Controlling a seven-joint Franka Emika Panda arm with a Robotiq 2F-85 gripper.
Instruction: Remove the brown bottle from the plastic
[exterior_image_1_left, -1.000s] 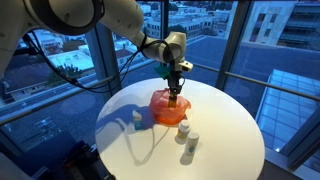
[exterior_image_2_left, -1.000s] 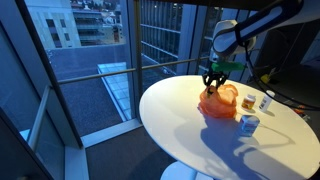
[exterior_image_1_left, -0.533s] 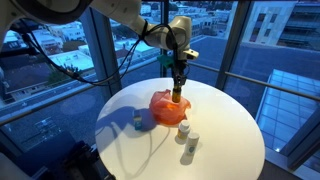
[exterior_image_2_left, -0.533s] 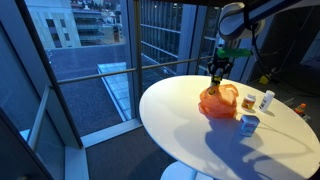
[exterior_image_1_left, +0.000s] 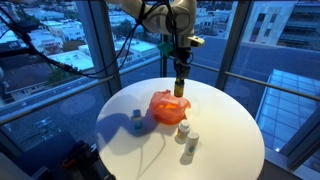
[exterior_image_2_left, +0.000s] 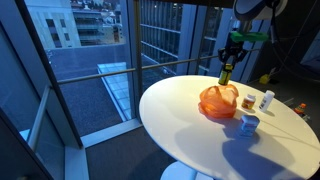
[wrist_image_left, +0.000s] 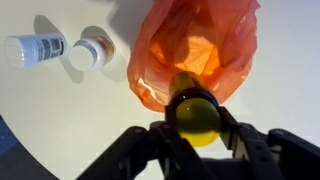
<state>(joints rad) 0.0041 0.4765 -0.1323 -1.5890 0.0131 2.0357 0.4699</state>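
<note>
My gripper (exterior_image_1_left: 179, 72) is shut on the brown bottle (exterior_image_1_left: 179, 86) and holds it upright in the air above the orange plastic bag (exterior_image_1_left: 165, 107). In an exterior view the bottle (exterior_image_2_left: 226, 72) hangs above and behind the bag (exterior_image_2_left: 217, 101). In the wrist view the bottle's round top (wrist_image_left: 194, 115) sits between my fingers (wrist_image_left: 196, 128), with the open, crumpled bag (wrist_image_left: 192, 48) on the white table below it. The bottle is clear of the bag.
The round white table (exterior_image_1_left: 230, 135) holds two white bottles (exterior_image_1_left: 185, 131) (exterior_image_1_left: 190, 146) near the bag and a small blue-capped bottle (exterior_image_1_left: 137, 122) at the side. They also show in an exterior view (exterior_image_2_left: 249, 123). Windows and railings surround the table.
My gripper has risen with the brown bottle, lifting it out of the orange bag to just above it. The bag has stayed on the table.
</note>
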